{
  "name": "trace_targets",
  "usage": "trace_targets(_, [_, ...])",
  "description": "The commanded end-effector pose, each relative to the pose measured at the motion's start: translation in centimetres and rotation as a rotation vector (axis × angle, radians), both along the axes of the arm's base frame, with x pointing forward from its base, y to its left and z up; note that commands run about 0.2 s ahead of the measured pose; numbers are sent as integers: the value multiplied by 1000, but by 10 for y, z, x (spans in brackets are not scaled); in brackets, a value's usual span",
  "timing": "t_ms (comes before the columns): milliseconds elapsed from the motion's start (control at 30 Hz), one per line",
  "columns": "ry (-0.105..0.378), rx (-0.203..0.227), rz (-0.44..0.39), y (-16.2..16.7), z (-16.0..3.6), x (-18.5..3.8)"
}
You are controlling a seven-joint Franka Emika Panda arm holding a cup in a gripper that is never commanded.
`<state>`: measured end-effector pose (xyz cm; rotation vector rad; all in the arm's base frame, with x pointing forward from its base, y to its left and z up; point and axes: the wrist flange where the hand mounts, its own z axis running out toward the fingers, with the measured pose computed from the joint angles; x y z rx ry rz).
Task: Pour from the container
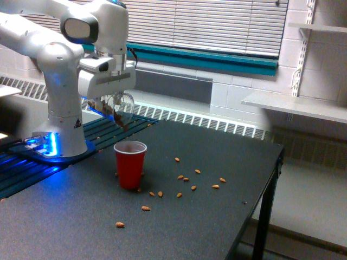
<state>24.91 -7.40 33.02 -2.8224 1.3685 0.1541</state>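
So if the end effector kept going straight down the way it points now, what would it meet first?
Probably the dark table top just behind the opaque red plastic cup. The end effector holds the tilted clear plastic cup of nuts up and to the exterior view's left of the red cup; depth is unclear from this one view.

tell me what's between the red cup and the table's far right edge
In the exterior view, scattered nuts lie on the dark table between the red cup and that edge; nothing else sits there.
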Motion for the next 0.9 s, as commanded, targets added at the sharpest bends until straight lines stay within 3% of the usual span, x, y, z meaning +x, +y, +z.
trace_targets(33, [51, -9, 34, 21, -20, -4])
trace_targets(467, [76, -48, 28, 9, -20, -11])
trace_targets(900, [56, -62, 12, -4, -18, -13])
